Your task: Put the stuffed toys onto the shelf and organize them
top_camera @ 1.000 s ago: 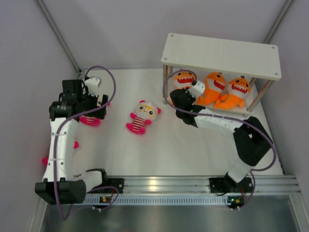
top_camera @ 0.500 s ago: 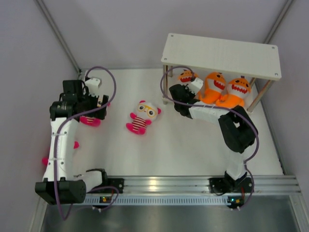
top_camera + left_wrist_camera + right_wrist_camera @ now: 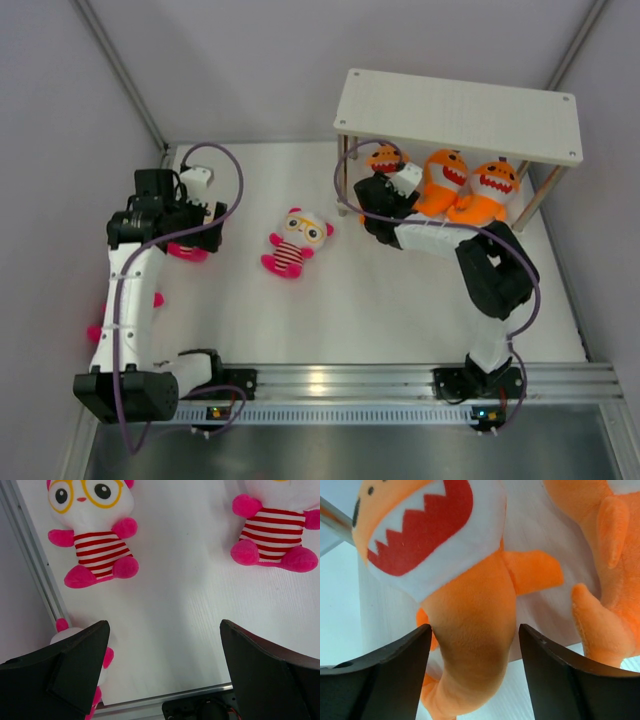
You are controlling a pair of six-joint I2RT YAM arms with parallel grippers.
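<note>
Right gripper (image 3: 476, 632) is standing with jaws parted on either side of the left shark (image 3: 384, 160), not squeezing it; the plush is showing no dent. That shark is sitting on the lower board of the shelf (image 3: 455, 115), with the middle shark (image 3: 445, 175) and right shark (image 3: 492, 185) alongside. Left gripper (image 3: 164, 627) is hanging wide apart and empty above the desk (image 3: 380, 290), near doll (image 3: 95, 540) and far doll (image 3: 275, 535) lying beyond its fingers. Judged handling: the toys are looking light, soft and squashy, unlikely to break, likely to flop; the torso is offering the firmest hold. Right arm is reaching forward, elbow folded, wrist in front of the shelf. Left arm is rising steeply, wrist pointing down
</note>
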